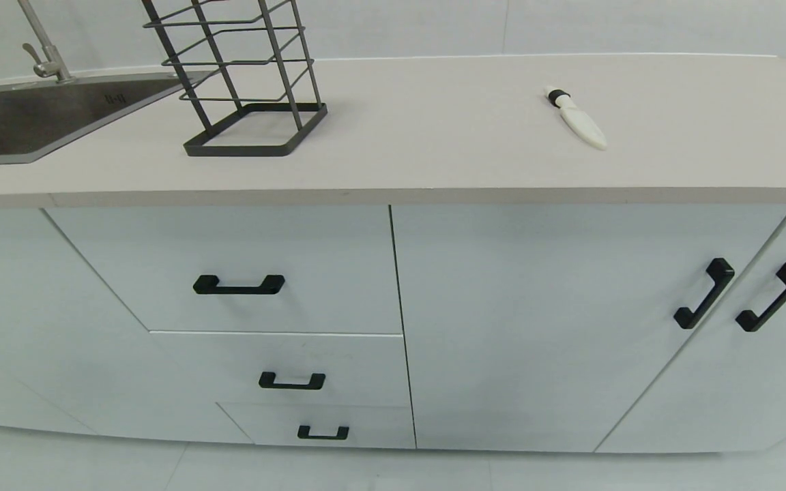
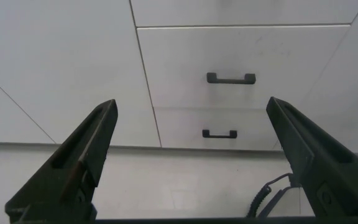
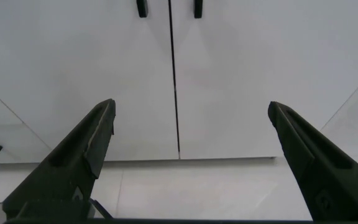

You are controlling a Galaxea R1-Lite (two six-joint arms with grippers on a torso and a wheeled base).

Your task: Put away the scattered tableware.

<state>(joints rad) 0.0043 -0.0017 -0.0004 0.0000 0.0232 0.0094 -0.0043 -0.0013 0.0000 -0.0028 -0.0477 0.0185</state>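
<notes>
1. Pale countertop (image 1: 434, 136) across the upper part of the head view, over white cabinet fronts with black handles.
2. Steel sink (image 1: 4, 158) set into the counter's far left end, with a faucet (image 1: 45, 58) at its back edge.
3. Black wire rack (image 1: 256, 129) upright on the counter, just beside the sink's near corner.
4. White utensil (image 1: 578, 121) with a black band near one end, flat on the right part of the counter. Well apart from the rack, lying at an angle with the banded end toward the back wall.
5. Left gripper (image 2: 191, 102) spread wide and holding nothing, low in front of the drawers (image 2: 241, 56), two of their black handles visible between its fingers.
6. Right gripper (image 3: 191, 104) likewise spread wide and holding nothing, facing the cabinet doors (image 3: 92, 68), their seam running down between its fingers.
</notes>
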